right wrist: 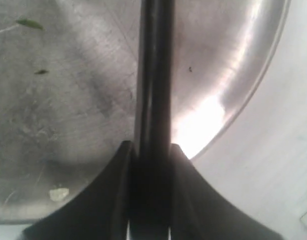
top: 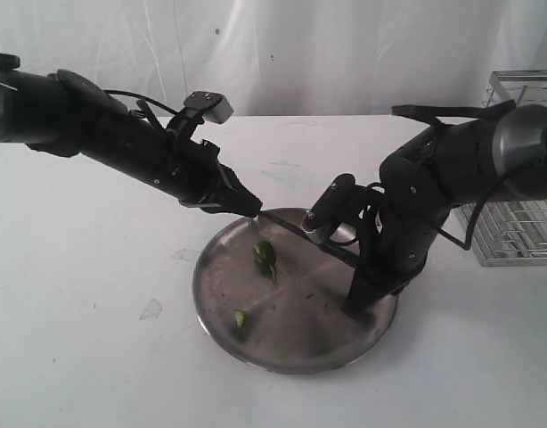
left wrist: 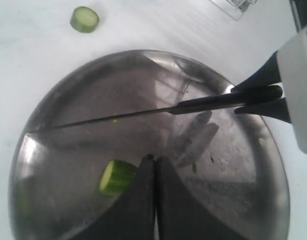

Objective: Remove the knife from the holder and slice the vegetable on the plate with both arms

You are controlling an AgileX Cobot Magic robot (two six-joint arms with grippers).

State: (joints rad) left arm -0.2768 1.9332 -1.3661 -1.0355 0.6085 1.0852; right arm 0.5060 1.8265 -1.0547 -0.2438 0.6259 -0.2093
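The right tool (right wrist: pixel 151 147) is clamped on the black handle of the stiff, dark-bladed kitchen knife (left wrist: pixel 203 104), whose thin blade hangs over the round steel plate (top: pixel 300 334). The left tool (left wrist: pixel 154 160), pinched shut and empty, hovers near the small dark green vegetable piece (top: pixel 265 256) lying on the plate. It looks light and likely to skid on the shiny metal, so pinning one end seems wise.

We see bright, soft light all over, so the white table (top: pixel 86 357) looks washed out and shadows are faint. In the right wrist view the plate (right wrist: pixel 68 110) shines white at 3 o'clock, and the knife (right wrist: pixel 153 65) looks fuzzy.
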